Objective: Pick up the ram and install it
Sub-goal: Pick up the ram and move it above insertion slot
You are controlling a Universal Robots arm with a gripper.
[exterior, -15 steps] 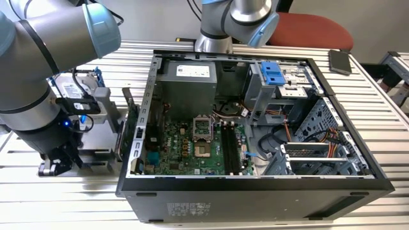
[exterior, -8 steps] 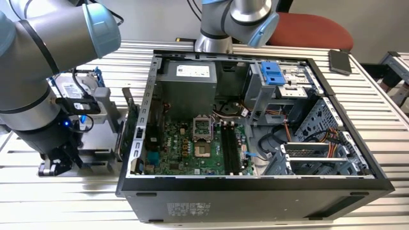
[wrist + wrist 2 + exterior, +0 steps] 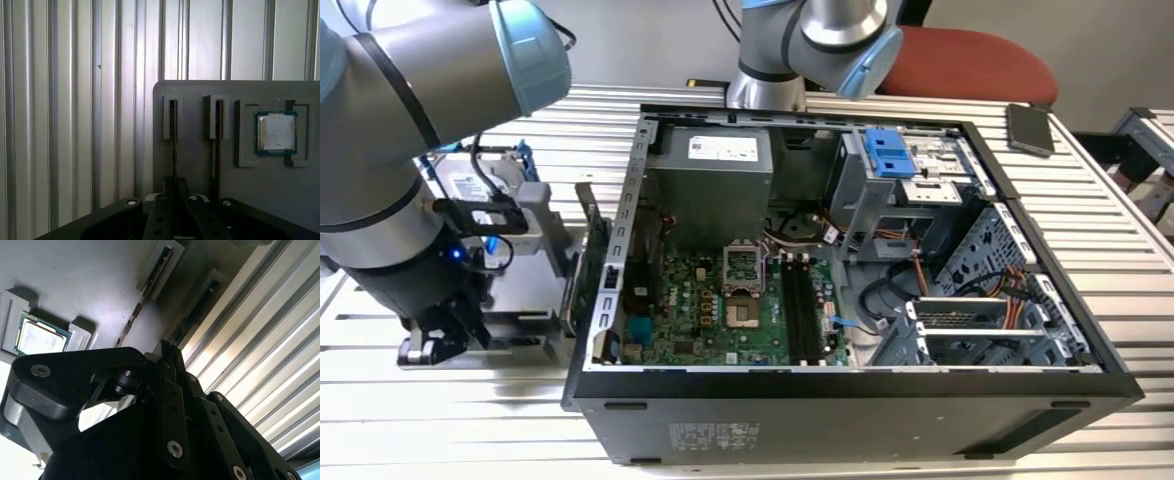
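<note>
Ribbed aluminium worktop (image 3: 467, 440) carries everything. The black computer case (image 3: 854, 405) lies open on its side across the middle and right of the exterior view; the green motherboard (image 3: 707, 300) lies in its floor; the long black memory slots (image 3: 803, 310) are bare, so nothing is installed yet; cables and drive cages fill the case's right half.

The robot arm (image 3: 400, 150) bends down the exterior view's left edge to a grey holder plate (image 3: 195, 165) lying on the worktop outside the case. The plate is the smaller container: a square recess holds a silver processor chip (image 3: 276, 131); two narrow sockets each hold a stick on edge, the ram (image 3: 173, 145) in one and a second memory stick (image 3: 218, 135) in the next, just beside it.

In both wrist views the gripper (image 3: 175, 187) is drawn narrow onto the ram's free edge, one fingertip on either face. I judge it clamped on the stick, which sits seated in its socket.

The step in hand looks like the pick. To do it well the pull should run straight along the socket with no twist; the grip should be centred on the stick's length so it neither rocks nor scrapes the socket walls; the neighbouring stick should not be touched.
</note>
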